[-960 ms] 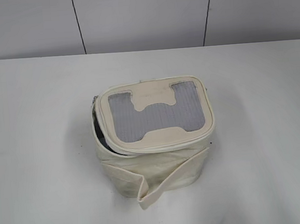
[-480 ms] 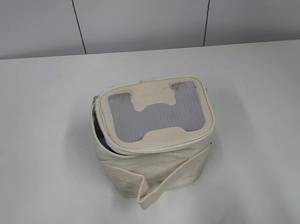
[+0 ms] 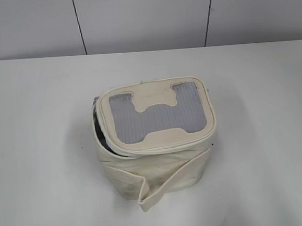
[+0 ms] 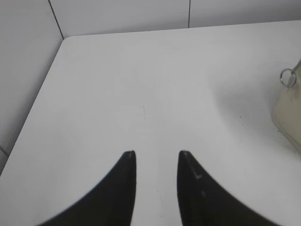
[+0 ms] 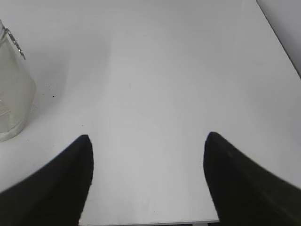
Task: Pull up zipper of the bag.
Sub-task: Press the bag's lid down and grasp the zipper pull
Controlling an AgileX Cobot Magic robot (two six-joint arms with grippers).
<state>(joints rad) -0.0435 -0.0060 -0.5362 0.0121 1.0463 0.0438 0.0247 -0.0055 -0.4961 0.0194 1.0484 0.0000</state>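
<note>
The cream bag (image 3: pixel 154 149) stands in the middle of the white table in the exterior view, its lid with the grey mesh window (image 3: pixel 156 115) on top. The lid gapes at the left, where the zipper (image 3: pixel 96 122) is undone. A flat cream strap (image 3: pixel 167 182) hangs across the front. In the left wrist view a silver pull ring (image 4: pixel 287 77) shows at the bag's edge (image 4: pixel 287 117), far right. In the right wrist view the bag's side (image 5: pixel 11 94) and a metal pull (image 5: pixel 15 43) show at far left. My left gripper (image 4: pixel 156 153) and right gripper (image 5: pixel 148 136) are open, empty, apart from the bag.
The white table (image 3: pixel 39 153) lies all round the bag. Grey wall panels (image 3: pixel 143 19) stand behind the far edge. The table's left edge and corner (image 4: pixel 61 42) show in the left wrist view; its right edge (image 5: pixel 277 37) shows in the right wrist view.
</note>
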